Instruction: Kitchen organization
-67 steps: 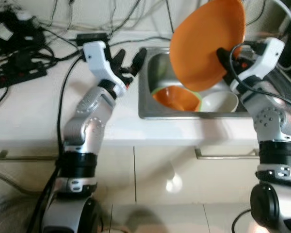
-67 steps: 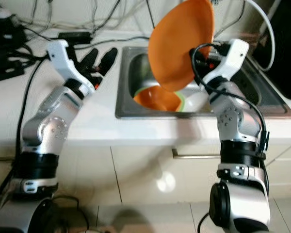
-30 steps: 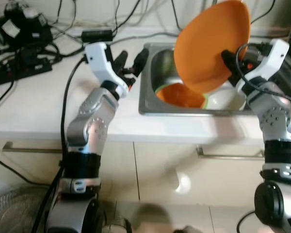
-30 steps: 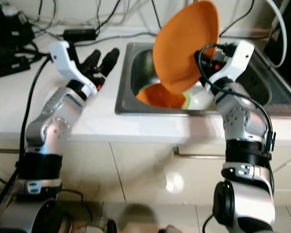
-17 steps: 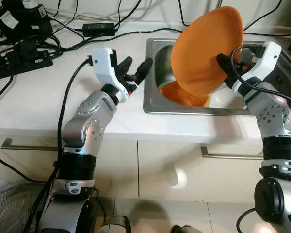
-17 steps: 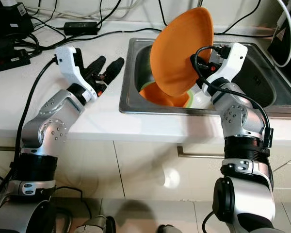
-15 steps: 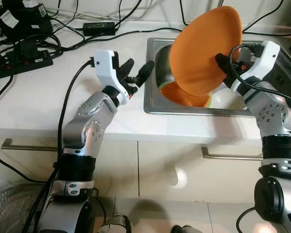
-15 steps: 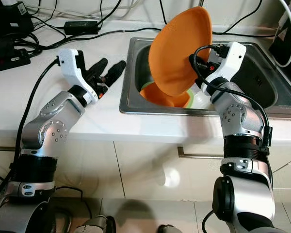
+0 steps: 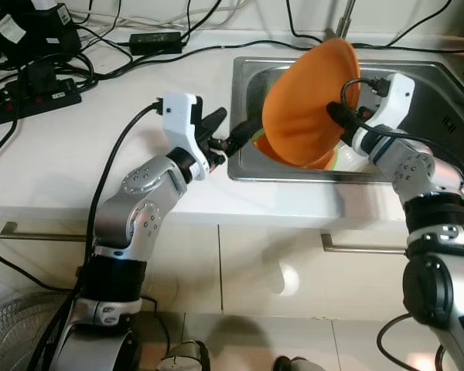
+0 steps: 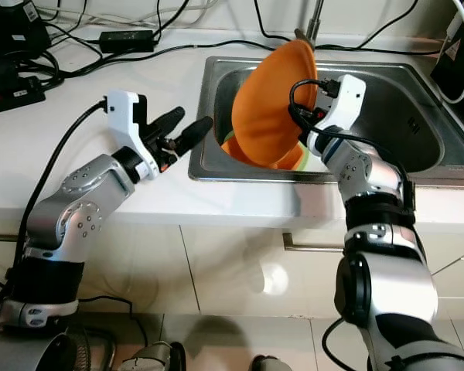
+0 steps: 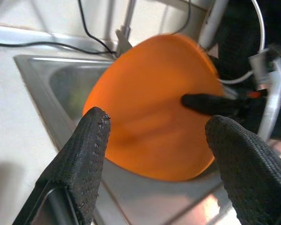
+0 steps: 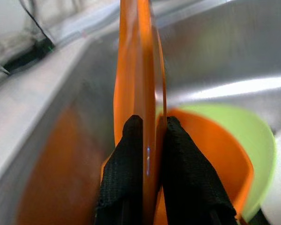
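Observation:
A large orange plate (image 9: 301, 108) stands on edge, tilted, over the left part of the steel sink (image 9: 309, 179). My right gripper (image 9: 336, 112) is shut on its rim, and the right wrist view has both black fingers (image 12: 131, 173) pinching the plate's edge (image 12: 140, 70). Under the plate, inside the sink, sit an orange bowl (image 12: 210, 154) nested in a green bowl (image 12: 257, 140), with a white bowl (image 9: 365, 164) beside them. My left gripper (image 9: 236, 133) is open at the sink's left rim, pointing at the plate (image 11: 150, 122) and a short way from it.
A power strip (image 9: 31, 97), an adapter (image 9: 158, 40) and several cables lie on the white counter at the left and back. The faucet (image 9: 342, 19) rises behind the sink. Drawer handles (image 9: 367, 246) run below the counter edge. A fan (image 9: 15, 340) stands on the floor at lower left.
My right gripper has lowered the orange plate toward the sink and tipped it further over. My left gripper has moved right, up to the sink's left rim and closer to the plate.

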Controlling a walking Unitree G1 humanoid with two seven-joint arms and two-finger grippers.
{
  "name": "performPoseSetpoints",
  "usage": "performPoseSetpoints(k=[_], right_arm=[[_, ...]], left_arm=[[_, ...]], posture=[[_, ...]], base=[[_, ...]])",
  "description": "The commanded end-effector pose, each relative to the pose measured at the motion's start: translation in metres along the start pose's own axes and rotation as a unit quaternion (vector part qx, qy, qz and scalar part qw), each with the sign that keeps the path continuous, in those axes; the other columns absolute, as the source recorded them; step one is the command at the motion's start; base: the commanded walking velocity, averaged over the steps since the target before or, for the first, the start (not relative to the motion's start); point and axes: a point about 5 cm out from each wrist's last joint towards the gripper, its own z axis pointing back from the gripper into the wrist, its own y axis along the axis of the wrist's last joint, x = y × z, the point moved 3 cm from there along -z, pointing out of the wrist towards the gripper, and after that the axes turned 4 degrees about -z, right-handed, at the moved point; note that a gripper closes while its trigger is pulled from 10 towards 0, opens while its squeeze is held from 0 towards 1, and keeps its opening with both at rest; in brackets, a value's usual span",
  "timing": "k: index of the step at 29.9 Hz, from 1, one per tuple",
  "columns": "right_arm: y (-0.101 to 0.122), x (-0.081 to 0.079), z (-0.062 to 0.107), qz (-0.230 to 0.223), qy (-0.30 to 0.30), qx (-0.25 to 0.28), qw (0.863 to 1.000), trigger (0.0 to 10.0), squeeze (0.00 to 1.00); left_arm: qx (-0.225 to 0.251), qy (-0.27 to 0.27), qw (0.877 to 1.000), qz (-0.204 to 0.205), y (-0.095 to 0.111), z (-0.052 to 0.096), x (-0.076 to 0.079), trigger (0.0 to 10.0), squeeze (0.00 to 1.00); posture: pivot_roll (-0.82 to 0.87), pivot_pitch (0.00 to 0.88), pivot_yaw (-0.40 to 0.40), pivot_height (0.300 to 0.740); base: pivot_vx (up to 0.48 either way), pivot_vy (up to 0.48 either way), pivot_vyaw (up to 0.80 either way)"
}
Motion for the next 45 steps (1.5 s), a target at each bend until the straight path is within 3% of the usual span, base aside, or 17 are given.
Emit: performPoseSetpoints(k=[1,9,10,11,12,13,14,15,21,22,23,24,37,45], right_arm=[[0.005,0.001,-0.002,0.000,-0.007,-0.002,1.000,0.0,0.00],[-0.019,0.001,-0.006,0.019,-0.012,-0.064,0.998,0.0,0.00],[-0.021,0.000,-0.006,0.019,-0.010,-0.068,0.997,0.2,0.00],[-0.023,0.000,-0.007,0.018,-0.008,-0.072,0.997,1.5,0.00],[-0.023,0.000,-0.007,0.018,-0.008,-0.072,0.997,1.5,0.00],[-0.026,-0.002,-0.008,0.018,-0.006,-0.077,0.997,3.4,0.00],[-0.026,-0.003,-0.008,0.018,-0.005,-0.078,0.997,3.4,0.00],[-0.028,-0.002,-0.008,0.021,-0.006,-0.081,0.996,10.0,0.00],[-0.032,0.002,-0.007,0.054,-0.016,-0.094,0.994,10.0,0.00],[-0.032,0.003,-0.007,0.057,-0.016,-0.094,0.994,10.0,0.20],[-0.032,0.003,-0.007,0.057,-0.015,-0.094,0.994,10.0,0.20],[-0.031,0.003,-0.007,0.060,-0.015,-0.094,0.994,10.0,1.00],[-0.031,0.005,-0.007,0.077,-0.016,-0.096,0.992,10.0,1.00],[-0.007,0.011,-0.005,0.108,-0.034,-0.048,0.992,10.0,1.00]], left_arm=[[-0.018,-0.026,0.999,-0.006,-0.002,0.005,0.007,10.0,0.00],[-0.060,-0.048,0.997,-0.021,-0.008,0.015,0.009,10.0,0.00],[-0.066,-0.047,0.996,-0.025,-0.009,0.016,0.008,10.0,0.00],[-0.071,-0.046,0.996,-0.027,-0.009,0.017,0.006,10.0,0.00],[-0.071,-0.046,0.996,-0.027,-0.009,0.017,0.006,10.0,0.00],[-0.078,-0.046,0.995,-0.032,-0.009,0.019,0.005,10.0,0.00],[-0.079,-0.046,0.995,-0.033,-0.009,0.019,0.004,10.0,0.00],[-0.082,-0.046,0.995,-0.035,-0.009,0.020,0.004,10.0,0.00],[-0.089,-0.048,0.994,-0.039,-0.007,0.022,0.002,10.0,0.00],[-0.092,-0.050,0.994,-0.040,-0.007,0.022,0.002,10.0,0.00],[-0.093,-0.050,0.994,-0.041,-0.007,0.023,0.002,10.0,0.00],[-0.096,-0.051,0.993,-0.042,-0.007,0.023,0.002,10.0,0.00],[-0.105,-0.057,0.992,-0.043,-0.008,0.023,0.003,10.0,0.00],[-0.092,-0.047,0.994,-0.038,-0.007,0.018,0.001,10.0,0.00]], posture=[[0.13,0.138,0.037,0.740],[0.17,0.147,0.049,0.740],[0.18,0.148,0.052,0.740],[0.18,0.149,0.055,0.740],[0.18,0.149,0.055,0.740],[0.19,0.151,0.061,0.740],[0.19,0.151,0.062,0.740],[0.19,0.152,0.064,0.740],[0.21,0.150,0.073,0.740],[0.21,0.150,0.074,0.740],[0.21,0.149,0.074,0.740],[0.21,0.148,0.075,0.740],[0.21,0.143,0.074,0.740],[0.19,0.129,0.067,0.740]], base=[[0.000,0.000,0.00],[0.000,0.000,0.00],[0.000,0.000,0.00],[0.000,0.000,0.00],[0.000,0.000,0.00],[0.000,0.000,0.00],[0.000,0.000,0.00],[0.000,0.000,0.00],[0.000,0.000,0.00],[0.000,0.000,0.00],[0.000,0.000,0.00],[0.000,0.000,0.00],[0.000,0.000,0.00],[0.000,0.000,0.00]])
